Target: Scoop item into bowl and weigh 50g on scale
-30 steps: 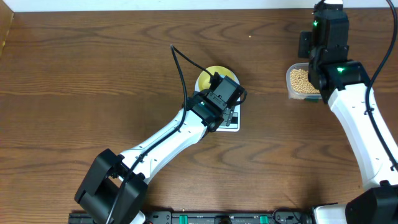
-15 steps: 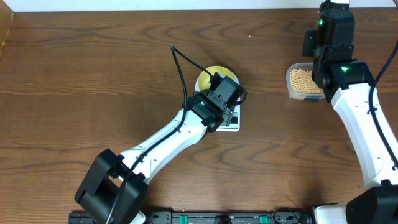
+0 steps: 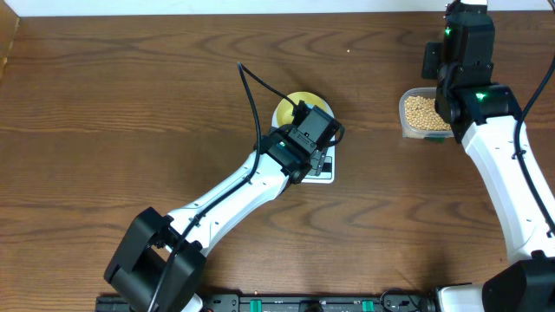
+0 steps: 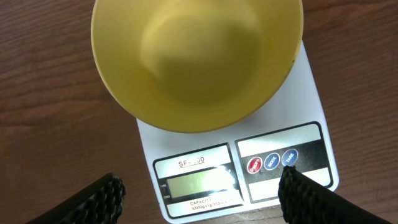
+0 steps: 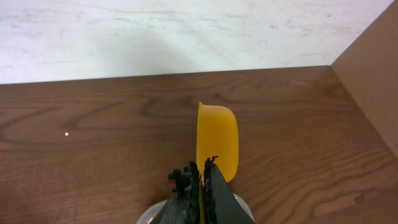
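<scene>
The pale yellow-green bowl (image 3: 293, 106) (image 4: 196, 56) stands empty on the white scale (image 3: 323, 175) (image 4: 311, 112). My left gripper (image 4: 202, 190) hovers open over the scale's display edge, one finger on each side, touching nothing. Tan beans (image 3: 419, 109) fill a clear container (image 3: 408, 130) at the right. My right gripper (image 5: 202, 171) is shut on the handle of a yellow scoop (image 5: 217, 140), held above the container's far side with the scoop turned on edge. No beans can be seen in the scoop.
Brown wooden table (image 3: 130, 104) with a white wall along its far edge (image 5: 186, 31). A raised wooden side panel (image 5: 373, 81) stands at the right. The left arm's black cable (image 3: 251, 95) arcs beside the bowl.
The right arm shifted slightly to the right early in the second, then held still. The left arm, bowl and scale have not moved.
</scene>
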Tool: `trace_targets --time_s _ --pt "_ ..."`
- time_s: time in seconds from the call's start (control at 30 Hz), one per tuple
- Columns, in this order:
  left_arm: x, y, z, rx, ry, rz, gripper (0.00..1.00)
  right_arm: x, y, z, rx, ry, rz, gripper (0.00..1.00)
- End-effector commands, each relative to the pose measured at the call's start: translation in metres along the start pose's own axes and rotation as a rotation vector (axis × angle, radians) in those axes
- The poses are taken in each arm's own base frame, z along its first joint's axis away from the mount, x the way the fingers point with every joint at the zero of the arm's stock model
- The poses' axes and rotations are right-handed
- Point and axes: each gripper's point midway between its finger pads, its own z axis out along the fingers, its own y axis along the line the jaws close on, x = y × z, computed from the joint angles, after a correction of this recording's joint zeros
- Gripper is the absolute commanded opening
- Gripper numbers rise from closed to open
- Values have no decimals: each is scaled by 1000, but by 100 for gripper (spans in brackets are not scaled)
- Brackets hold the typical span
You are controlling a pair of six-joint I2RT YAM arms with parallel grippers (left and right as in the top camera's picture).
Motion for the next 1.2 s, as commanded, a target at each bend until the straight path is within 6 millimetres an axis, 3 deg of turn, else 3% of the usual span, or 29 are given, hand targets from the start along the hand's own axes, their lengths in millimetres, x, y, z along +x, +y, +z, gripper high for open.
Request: trace_targets --time_s 0.0,0.57,0.87,1.17 --pt "-1 5 -3 -19 -11 14 81 -7 -3 -4 8 -17 19 1" --pt "17 7 8 -44 63 39 81 -5 -3 -4 9 -7 15 1" --pt "27 0 31 -39 108 51 81 -9 -3 -4 8 -24 21 1" --pt "30 0 35 -43 118 54 81 -9 -3 -4 8 -23 22 1"
